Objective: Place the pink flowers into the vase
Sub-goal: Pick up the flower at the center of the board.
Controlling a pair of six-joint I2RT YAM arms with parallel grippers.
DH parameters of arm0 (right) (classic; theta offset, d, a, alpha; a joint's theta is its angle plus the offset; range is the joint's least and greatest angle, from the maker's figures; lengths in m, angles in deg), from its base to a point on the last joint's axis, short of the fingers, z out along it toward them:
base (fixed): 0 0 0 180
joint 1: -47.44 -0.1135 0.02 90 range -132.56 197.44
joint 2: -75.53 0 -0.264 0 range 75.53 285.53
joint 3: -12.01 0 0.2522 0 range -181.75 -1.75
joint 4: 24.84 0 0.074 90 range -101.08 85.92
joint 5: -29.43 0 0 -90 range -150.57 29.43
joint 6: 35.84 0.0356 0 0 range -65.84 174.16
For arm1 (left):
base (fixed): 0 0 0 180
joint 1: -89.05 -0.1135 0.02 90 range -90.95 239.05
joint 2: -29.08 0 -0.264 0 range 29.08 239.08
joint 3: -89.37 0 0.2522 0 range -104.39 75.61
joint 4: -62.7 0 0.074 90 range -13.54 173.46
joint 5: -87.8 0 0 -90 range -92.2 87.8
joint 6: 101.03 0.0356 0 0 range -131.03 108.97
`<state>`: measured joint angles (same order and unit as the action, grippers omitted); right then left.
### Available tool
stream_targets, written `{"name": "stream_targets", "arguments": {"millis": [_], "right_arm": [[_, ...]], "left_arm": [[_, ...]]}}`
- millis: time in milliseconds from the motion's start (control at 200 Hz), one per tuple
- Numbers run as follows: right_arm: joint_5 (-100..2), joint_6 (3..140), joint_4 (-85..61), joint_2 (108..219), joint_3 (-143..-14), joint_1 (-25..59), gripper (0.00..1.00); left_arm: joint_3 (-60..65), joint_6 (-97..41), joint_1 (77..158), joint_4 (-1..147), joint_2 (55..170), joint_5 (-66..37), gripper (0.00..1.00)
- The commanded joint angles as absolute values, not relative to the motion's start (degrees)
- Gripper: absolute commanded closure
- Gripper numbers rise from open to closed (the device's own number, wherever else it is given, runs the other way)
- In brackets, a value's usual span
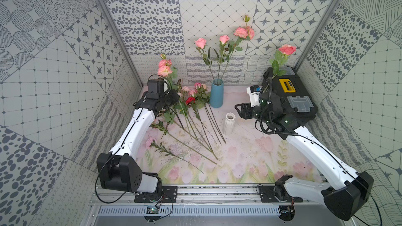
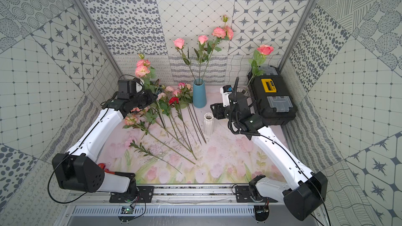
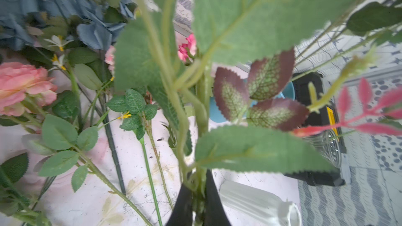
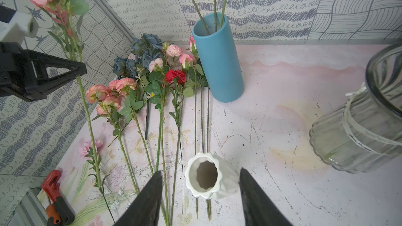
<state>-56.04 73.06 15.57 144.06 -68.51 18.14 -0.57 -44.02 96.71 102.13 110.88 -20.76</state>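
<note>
Pink flowers (image 1: 186, 88) lie mostly in a loose fan on the bench (image 1: 250, 159), left of centre in both top views. Their heads point toward the back wall, and they are mixed with a red carnation (image 1: 191, 100) and dusty-blue hydrangea (image 4: 148, 48). Three more stand in the blue vase (image 1: 216, 95) at back centre. One rose (image 1: 287, 50) rises by the black toolbox (image 1: 289, 96) at upper right; where its stem ends is hidden.

A ruffled spray (image 1: 164, 70) stands upright at the upper left of the pile, its stem pinched between the closed fingers of the left gripper (image 3: 197, 196). The grip sits high, so a long bare tail runs down toward the bench. I cannot tell whether its tip touches.

The right gripper (image 4: 201, 171) hovers with its fingers apart to the right of the white vase (image 1: 229, 123) and grips nothing.

The long tail looks like the main hazard. Raised too little, it would strike the blue vase's wall and could tip it, or rake through the stems lying below. The mouth is narrow and holds three stems, so the tail may jam against them or slip past the rim. With heavy heads above a thin stem, the spray could also swivel in the pinch. The white vase and the right arm stand close to the likely path, so a swinging tail might knock them.
</note>
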Motion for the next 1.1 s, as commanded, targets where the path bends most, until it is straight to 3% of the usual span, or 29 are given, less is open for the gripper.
{"name": "stream_targets", "arguments": {"millis": [0,460,1096], "right_arm": [[-55.44,73.35,15.11,144.89,-71.54,17.36,0.43],[-55.36,71.60,16.23,153.62,-79.65,11.53,0.43],[-42.06,76.21,6.51,165.63,-89.93,5.18,0.51]], "left_arm": [[0.59,-40.83,96.35,94.31,109.86,-36.58,1.00],[2.14,-44.52,97.80,86.20,108.43,-48.23,1.00],[6.88,-55.79,99.58,68.97,109.15,-57.73,1.00]]}}
